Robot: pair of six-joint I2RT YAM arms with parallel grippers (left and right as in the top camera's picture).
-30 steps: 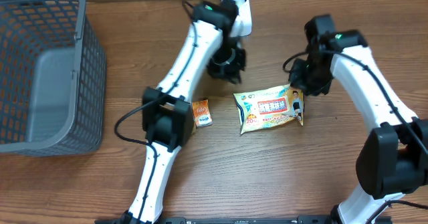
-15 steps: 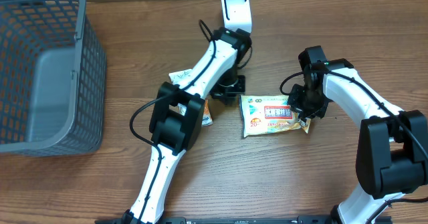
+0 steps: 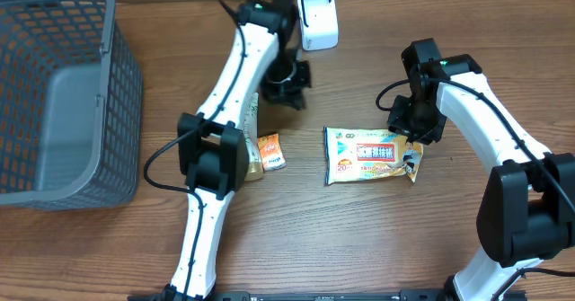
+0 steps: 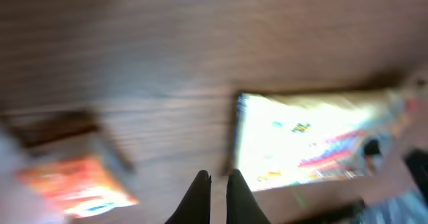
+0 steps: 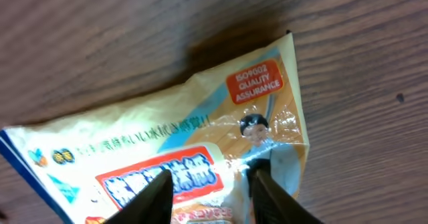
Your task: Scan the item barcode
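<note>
**As one pair of fingers pinches shut, the other straddles the packet**

While the left gripper (image 3: 287, 84) hangs over bare wood near the white scanner (image 3: 317, 18), its fingers (image 4: 199, 196) are pressed together with nothing between them. Its wrist view is badly blurred. The right gripper (image 3: 415, 128) is down at the right end of the packet (image 3: 371, 154). This packet lies flat on the table (image 3: 359, 238), label up, well apart from the scanner. Seen from the right wrist, those fingers (image 5: 155, 198) stand partly apart, one on each side of a crinkled patch of the wrapper. Whether the tips touch it I cannot tell. A small orange packet (image 3: 271, 151) lies to its left, and a grey basket (image 3: 126, 94) sits at the far left.
</note>
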